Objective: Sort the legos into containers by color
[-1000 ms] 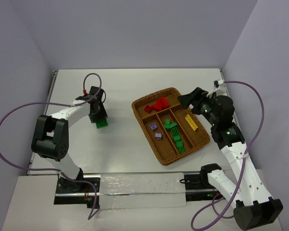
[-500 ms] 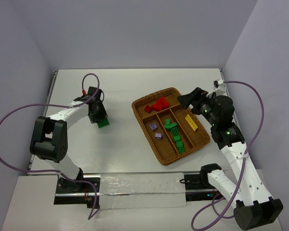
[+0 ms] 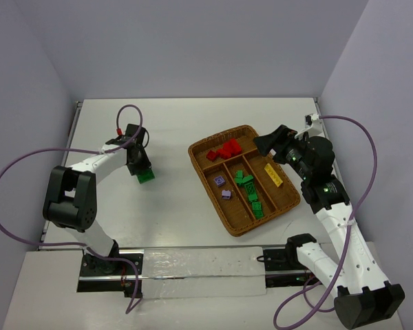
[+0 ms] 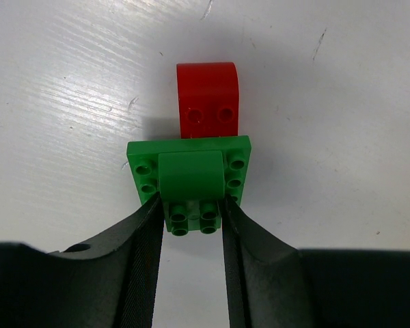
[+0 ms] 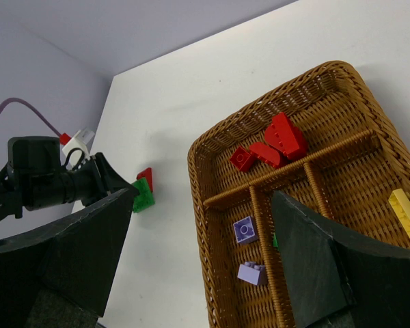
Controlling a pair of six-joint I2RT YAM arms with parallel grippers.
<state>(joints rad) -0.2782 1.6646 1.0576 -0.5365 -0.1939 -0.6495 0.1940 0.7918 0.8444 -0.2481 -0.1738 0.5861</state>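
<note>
Left gripper [image 4: 191,225]: fingers appear pinched on the narrow near end of the green lego [image 4: 190,174], which lies on the table [image 4: 328,102]. A red lego [image 4: 207,99] is touching its far edge. Risk noted: the shallow grip may slip, or the red piece may be dragged along. The tray [image 5: 195,179] lies well apart. Right gripper [image 5: 201,205]: fingers spread, nothing held.

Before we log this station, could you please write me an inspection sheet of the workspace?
Surface: white table, scratched.
Job's things: wicker tray holds red legos crosswise, purple legos, green legos and a yellow lego in separate slots; a green clump and a red lego lie on the table.
Clutter: nothing seen.
Tools: left tool shut on the green clump; right tool open near the tray's far corner.
Cables: purple cables loop from both arms.
Surroundings: plain pale walls.
</note>
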